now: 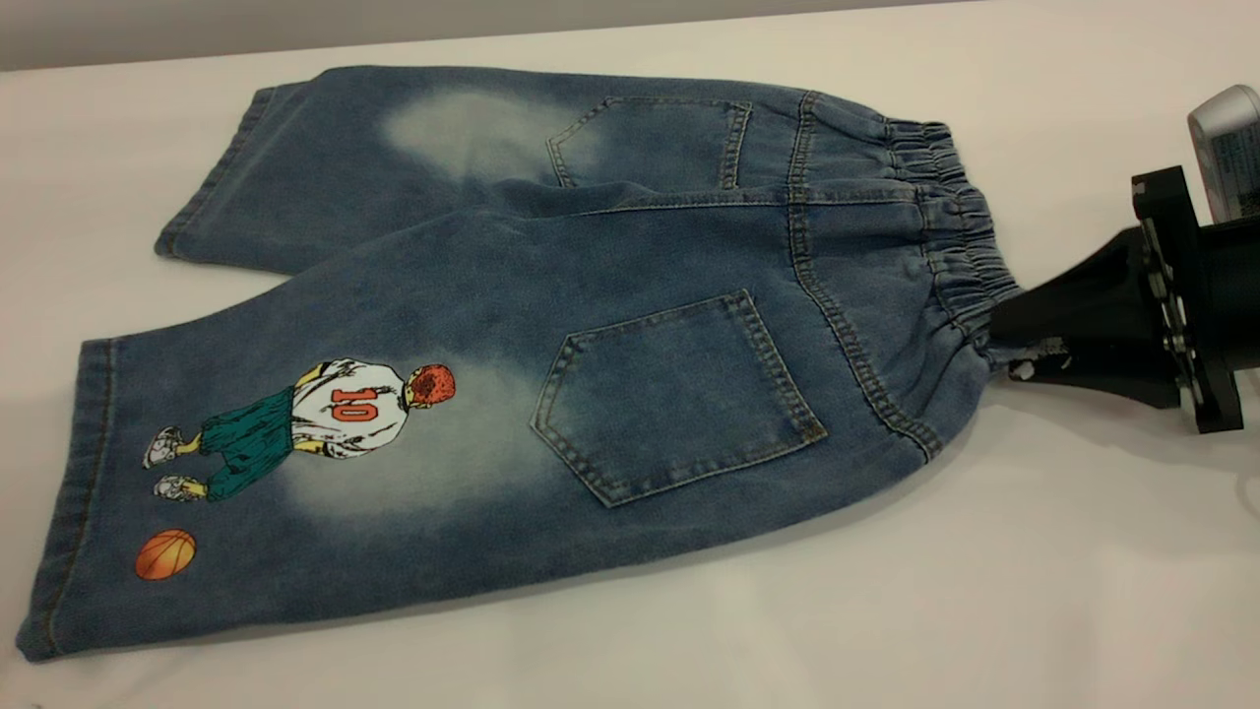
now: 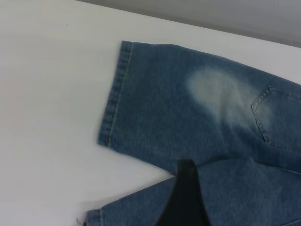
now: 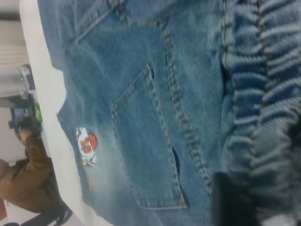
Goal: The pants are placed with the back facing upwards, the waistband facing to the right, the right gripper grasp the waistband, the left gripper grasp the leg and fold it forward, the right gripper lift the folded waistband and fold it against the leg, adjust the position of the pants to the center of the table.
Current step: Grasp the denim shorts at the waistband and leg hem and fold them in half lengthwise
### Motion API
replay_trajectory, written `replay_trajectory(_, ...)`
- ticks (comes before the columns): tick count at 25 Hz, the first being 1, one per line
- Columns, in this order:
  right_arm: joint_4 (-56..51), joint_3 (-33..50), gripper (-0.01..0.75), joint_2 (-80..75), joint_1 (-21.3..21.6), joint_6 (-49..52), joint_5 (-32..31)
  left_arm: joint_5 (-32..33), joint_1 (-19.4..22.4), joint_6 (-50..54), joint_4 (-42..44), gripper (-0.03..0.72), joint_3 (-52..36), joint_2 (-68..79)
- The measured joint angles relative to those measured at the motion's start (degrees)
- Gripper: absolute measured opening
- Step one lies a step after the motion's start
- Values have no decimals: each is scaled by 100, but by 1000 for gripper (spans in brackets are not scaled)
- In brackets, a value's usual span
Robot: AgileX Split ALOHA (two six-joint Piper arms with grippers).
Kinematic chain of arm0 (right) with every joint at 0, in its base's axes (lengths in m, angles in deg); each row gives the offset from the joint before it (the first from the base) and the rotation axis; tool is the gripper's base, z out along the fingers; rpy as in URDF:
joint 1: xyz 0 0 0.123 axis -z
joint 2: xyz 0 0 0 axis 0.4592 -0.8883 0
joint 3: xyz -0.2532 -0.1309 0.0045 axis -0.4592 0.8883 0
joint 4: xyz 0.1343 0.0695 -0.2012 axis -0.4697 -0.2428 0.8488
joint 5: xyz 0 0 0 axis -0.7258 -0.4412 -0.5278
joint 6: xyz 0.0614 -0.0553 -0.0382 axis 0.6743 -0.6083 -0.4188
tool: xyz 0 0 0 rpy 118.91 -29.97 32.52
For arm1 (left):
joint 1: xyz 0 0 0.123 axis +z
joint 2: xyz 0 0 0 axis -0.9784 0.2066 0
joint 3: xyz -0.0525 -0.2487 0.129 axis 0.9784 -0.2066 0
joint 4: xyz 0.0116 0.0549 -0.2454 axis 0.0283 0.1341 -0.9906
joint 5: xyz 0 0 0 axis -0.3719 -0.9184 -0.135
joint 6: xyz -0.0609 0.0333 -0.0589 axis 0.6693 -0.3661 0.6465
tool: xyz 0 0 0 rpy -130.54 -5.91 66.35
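The pants [image 1: 551, 325] lie flat on the white table [image 1: 1034, 571], back up, with both patch pockets showing. The gathered waistband [image 1: 950, 226] points right. The leg [image 1: 295, 463] with the number 10 player print and orange basketball lies nearest, at the left; the plain leg lies behind it. My right gripper [image 1: 999, 340] comes in low from the right and is closing on the near end of the waistband, which bunches at its tips [image 3: 233, 197]. My left gripper [image 2: 225, 190] hovers high, pointing toward where the two legs part; only one dark jaw of it shows, and it is out of the exterior view.
The plain leg's hem [image 2: 113, 94] lies near the table's far edge. Bare tabletop surrounds the shorts on all sides. A person's brown sleeve [image 3: 28, 174] shows beyond the table. The right arm's grey cylindrical part [image 1: 1226, 148] sits at the far right.
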Motion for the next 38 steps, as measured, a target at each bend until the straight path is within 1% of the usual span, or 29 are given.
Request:
replay_trajectory(2,46,0,71,0,0,0,0,81,0,0,-8,538,0,0)
replay_trajectory(3,85,0,42,0,0,0,7,147,0,0,-8,538,0,0)
replay_trajectory(4,90,0,31,0,0,0,13,239,0,0,-8,538,0,0)
replay_trajectory(8,90,0,30,0,0,0,136,588,0,-6,-8,538,0,0)
replay_trajectory(13,120,0,29,0,0,0,220,1387,0,-6,-8,538,0,0)
replay_trajectory(17,190,0,29,106,-5,0,224,1868,0,-14,32,538,0,72)
replay_trajectory(21,249,0,29,375,-127,6,328,2230,0,10,51,538,0,527)
replay_trajectory(25,281,0,29,502,-140,6,394,2487,0,25,76,538,0,1140)
replay_trajectory(29,288,0,29,502,-140,6,541,2807,-5,175,329,538,-27,1598)
replay_trajectory(33,288,0,28,502,-140,6,548,2809,-5,241,396,538,-418,1636)
replay_trajectory(36,283,0,29,502,-140,6,548,2279,-5,257,285,538,-924,1636)
replay_trajectory(38,283,0,29,502,-140,6,548,1771,-5,404,243,538,-1224,1636)
